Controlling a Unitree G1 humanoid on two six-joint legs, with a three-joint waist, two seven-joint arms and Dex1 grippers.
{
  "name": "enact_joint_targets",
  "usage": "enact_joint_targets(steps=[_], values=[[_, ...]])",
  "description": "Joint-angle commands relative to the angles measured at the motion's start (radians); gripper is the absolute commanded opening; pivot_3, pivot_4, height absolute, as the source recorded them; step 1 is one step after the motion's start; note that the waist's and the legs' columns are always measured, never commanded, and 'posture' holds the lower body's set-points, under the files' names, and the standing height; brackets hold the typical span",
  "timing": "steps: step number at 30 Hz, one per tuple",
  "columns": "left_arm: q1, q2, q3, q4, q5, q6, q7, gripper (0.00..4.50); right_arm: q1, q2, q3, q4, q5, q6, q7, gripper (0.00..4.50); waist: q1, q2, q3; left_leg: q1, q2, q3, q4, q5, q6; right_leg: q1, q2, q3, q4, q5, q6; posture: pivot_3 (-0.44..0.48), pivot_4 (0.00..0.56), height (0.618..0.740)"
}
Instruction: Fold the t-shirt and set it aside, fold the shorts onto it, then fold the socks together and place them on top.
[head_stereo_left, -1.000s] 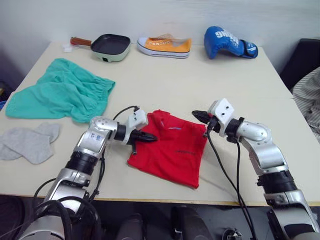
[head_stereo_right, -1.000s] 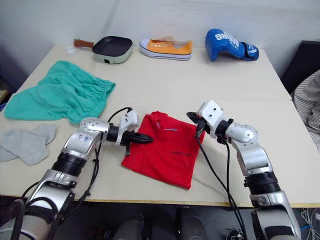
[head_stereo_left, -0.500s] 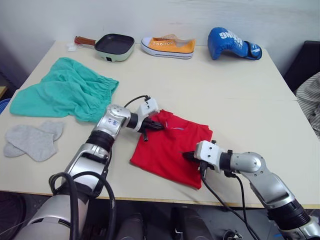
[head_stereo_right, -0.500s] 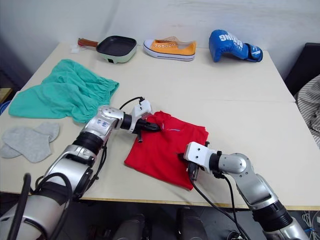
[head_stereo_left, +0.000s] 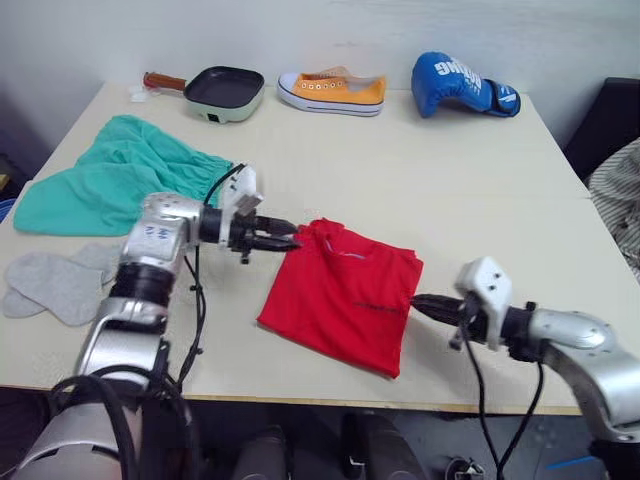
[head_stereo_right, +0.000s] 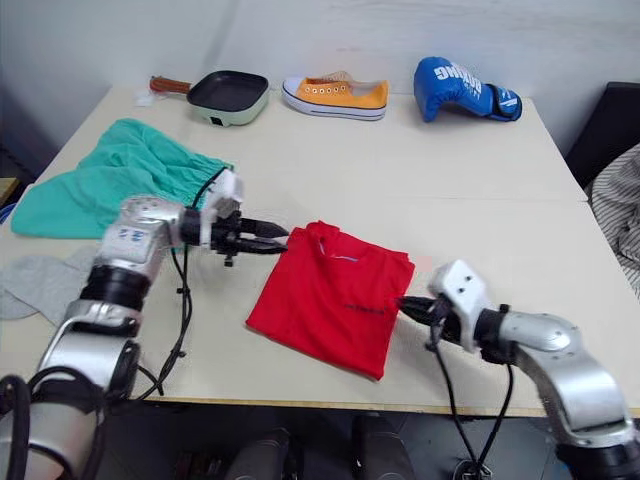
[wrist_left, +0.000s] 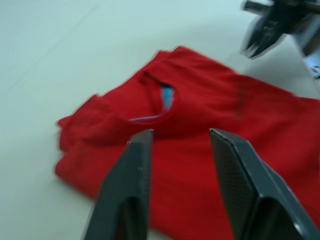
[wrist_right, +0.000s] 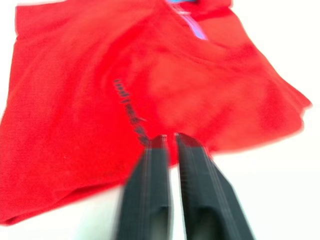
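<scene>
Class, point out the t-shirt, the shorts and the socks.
t-shirt (head_stereo_left: 340, 300), left eye view, middle of the folded body.
shorts (head_stereo_left: 105, 185), left eye view, middle of the fabric.
socks (head_stereo_left: 55, 285), left eye view, nearer sock.

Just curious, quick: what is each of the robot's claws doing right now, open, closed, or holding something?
Left gripper: open, empty, at the collar edge of the folded bright red cotton t-shirt.
Right gripper: shut, holding nothing, at the shirt's opposite edge.

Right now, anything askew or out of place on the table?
The t-shirt is folded but lies skewed to the table edge, its left border bunched. The shorts sit crumpled and unfolded at far left, the socks loose beside them. A pan, sneaker and boxing glove line the back.
</scene>
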Motion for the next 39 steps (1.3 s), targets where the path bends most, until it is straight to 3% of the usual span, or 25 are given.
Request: enact_joint_targets(steps=[1, 6, 9, 17, 21, 25, 29, 35, 39], values=[[0.067, 0.067, 0.067, -0.326, -0.131, 0.142, 0.010, 3.05, 0.035, -0.036, -0.154, -0.006, 0.212, 0.244, 0.007, 1.61, 0.007, 0.000, 0.000, 0.000, 0.000, -0.002, 0.000, 0.000, 0.000, 0.001, 0.000, 0.000, -0.001, 0.000, 0.000, 0.000, 0.150, 0.740], [0.133, 0.146, 0.083, -0.520, -0.243, 0.289, 0.009, 4.50, 0.012, 0.010, -0.194, 0.074, 0.359, 0.440, -0.059, 3.40, 0.003, 0.000, 0.000, 0.000, -0.002, -0.004, 0.001, -0.001, 0.002, 0.003, -0.001, 0.002, -0.005, 0.000, 0.000, 0.000, 0.150, 0.740], [0.165, 0.169, 0.080, -0.573, -0.273, 0.313, 0.020, 4.50, -0.040, 0.072, -0.169, 0.131, 0.397, 0.496, -0.112, 4.47, -0.001, 0.001, 0.000, 0.000, -0.002, -0.004, -0.001, 0.000, 0.002, 0.003, -0.001, 0.002, -0.005, 0.000, 0.000, 0.000, 0.150, 0.740], [0.226, 0.194, 0.063, -0.622, -0.236, 0.234, 0.067, 4.50, -0.268, 0.285, 0.037, 0.349, 0.303, 0.473, -0.243, 4.49, -0.022, -0.002, -0.001, 0.001, -0.002, -0.003, -0.003, 0.001, 0.001, 0.002, 0.000, 0.003, -0.005, 0.000, 0.000, 0.000, 0.150, 0.740], [0.219, 0.191, 0.056, -0.614, -0.232, 0.213, 0.093, 4.50, -0.317, 0.328, 0.080, 0.394, 0.276, 0.454, -0.255, 4.49, -0.026, -0.002, -0.001, 0.002, -0.002, -0.003, -0.004, 0.002, 0.001, 0.002, 0.000, 0.003, -0.003, 0.000, 0.000, 0.000, 0.150, 0.740], [0.219, 0.192, 0.051, -0.613, -0.230, 0.199, 0.107, 4.50, -0.327, 0.325, 0.096, 0.412, 0.255, 0.423, -0.258, 3.56, -0.024, -0.002, -0.002, 0.002, -0.002, -0.003, -0.005, 0.002, 0.000, 0.002, 0.000, 0.003, -0.001, 0.000, 0.000, 0.000, 0.150, 0.740], [0.240, 0.196, 0.043, -0.611, -0.220, 0.174, 0.116, 4.50, -0.331, 0.309, 0.098, 0.390, 0.252, 0.420, -0.254, 2.14, -0.024, -0.002, -0.001, 0.002, -0.002, -0.003, -0.006, 0.002, 0.000, 0.001, 0.000, 0.003, -0.001, 0.000, 0.000, 0.000, 0.150, 0.740], [0.261, 0.180, 0.031, -0.617, -0.213, 0.148, 0.137, 4.50, -0.313, 0.195, 0.070, 0.325, 0.275, 0.449, -0.211, 0.08, -0.019, -0.002, -0.001, 0.002, -0.002, -0.003, -0.009, 0.002, 0.000, 0.001, 0.000, 0.003, -0.004, 0.000, 0.000, 0.000, 0.150, 0.740], [0.263, 0.157, 0.016, -0.607, -0.206, 0.128, 0.156, 4.50, -0.306, 0.123, 0.038, 0.318, 0.292, 0.457, -0.180, 0.03, -0.004, -0.002, -0.001, 0.000, -0.002, -0.004, -0.009, 0.002, 0.001, 0.001, 0.000, 0.003, -0.006, 0.000, 0.000, 0.000, 0.150, 0.740]])
